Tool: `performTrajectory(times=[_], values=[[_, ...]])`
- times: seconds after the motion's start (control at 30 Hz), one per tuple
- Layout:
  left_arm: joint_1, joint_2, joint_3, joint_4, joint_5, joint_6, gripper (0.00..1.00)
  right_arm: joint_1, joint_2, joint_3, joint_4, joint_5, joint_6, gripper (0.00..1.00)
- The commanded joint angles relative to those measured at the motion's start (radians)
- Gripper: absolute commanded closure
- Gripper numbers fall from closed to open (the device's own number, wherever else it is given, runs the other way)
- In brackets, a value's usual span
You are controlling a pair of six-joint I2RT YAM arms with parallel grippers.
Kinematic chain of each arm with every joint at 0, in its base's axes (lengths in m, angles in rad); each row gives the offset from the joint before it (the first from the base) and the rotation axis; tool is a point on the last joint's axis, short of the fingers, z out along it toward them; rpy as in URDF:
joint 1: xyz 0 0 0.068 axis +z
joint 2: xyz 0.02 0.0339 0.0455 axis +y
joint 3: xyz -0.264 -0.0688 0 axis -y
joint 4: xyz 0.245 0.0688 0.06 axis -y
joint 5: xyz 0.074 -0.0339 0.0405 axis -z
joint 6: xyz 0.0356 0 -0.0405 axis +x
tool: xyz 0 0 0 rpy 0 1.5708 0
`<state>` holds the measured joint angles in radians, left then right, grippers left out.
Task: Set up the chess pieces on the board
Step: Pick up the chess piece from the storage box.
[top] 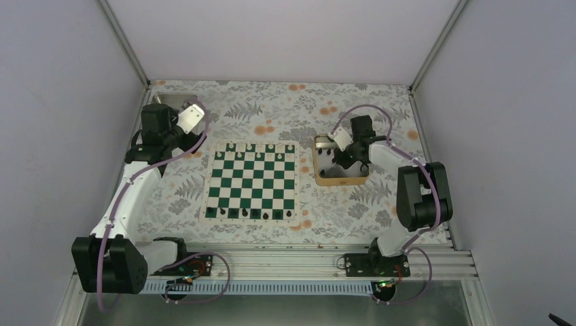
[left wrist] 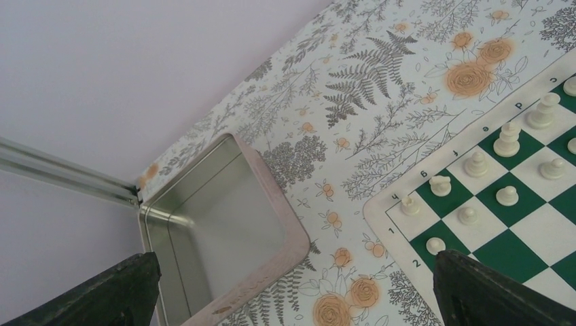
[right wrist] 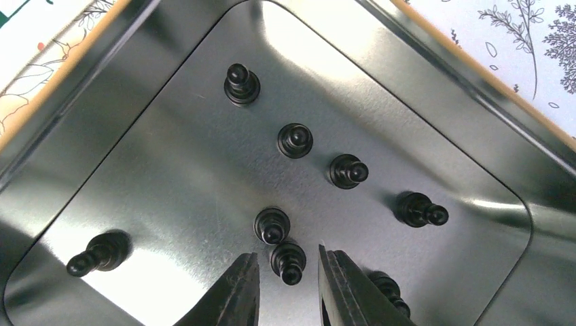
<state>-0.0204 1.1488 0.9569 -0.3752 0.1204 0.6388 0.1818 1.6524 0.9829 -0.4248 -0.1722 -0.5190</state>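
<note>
While left fingers (left wrist: 489, 292) gape wide, right fingers (right wrist: 231, 299) narrowly flank a pawn (right wrist: 288, 261) inside the tray (right wrist: 475, 88)

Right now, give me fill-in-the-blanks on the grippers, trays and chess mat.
1. The right gripper sits inside the gold-rimmed metal ___.
2. Its jaws stand ___ around a tiny black chess piece.
3. On the green-and-white chess mat, the tiny white pieces line the ___ side, away from the arm bases.
Missing: tray; open; far.
</note>
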Motion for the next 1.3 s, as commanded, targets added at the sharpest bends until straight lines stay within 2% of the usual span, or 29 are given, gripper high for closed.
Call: performTrajectory(times=[0.0, 0.53, 0.73, 0.93, 1.27], values=[[0.007, -0.022, -0.016, 0.024, 0.027, -0.014, 0.0, -0.008, 0.004, -0.001, 0.034, 0.015, 0.022, 0.74], [0.022, -0.025, -0.02, 0.025, 0.049, -0.017, 0.0, -0.018, 0.064, 0.006, 0.004, 0.019, 0.019, 0.75], [0.025, -0.027, -0.018, 0.024, 0.05, -0.017, 0.0, -0.021, 0.079, 0.011, 0.003, 0.024, 0.02, 0.79], [0.03, -0.029, -0.021, 0.024, 0.052, -0.015, 0.0, -0.022, 0.078, 0.017, 0.004, 0.022, 0.024, 0.89], [0.038, -0.047, -0.024, 0.027, 0.058, -0.017, 0.0, -0.025, 0.003, 0.041, -0.042, 0.026, 0.027, 0.95]])
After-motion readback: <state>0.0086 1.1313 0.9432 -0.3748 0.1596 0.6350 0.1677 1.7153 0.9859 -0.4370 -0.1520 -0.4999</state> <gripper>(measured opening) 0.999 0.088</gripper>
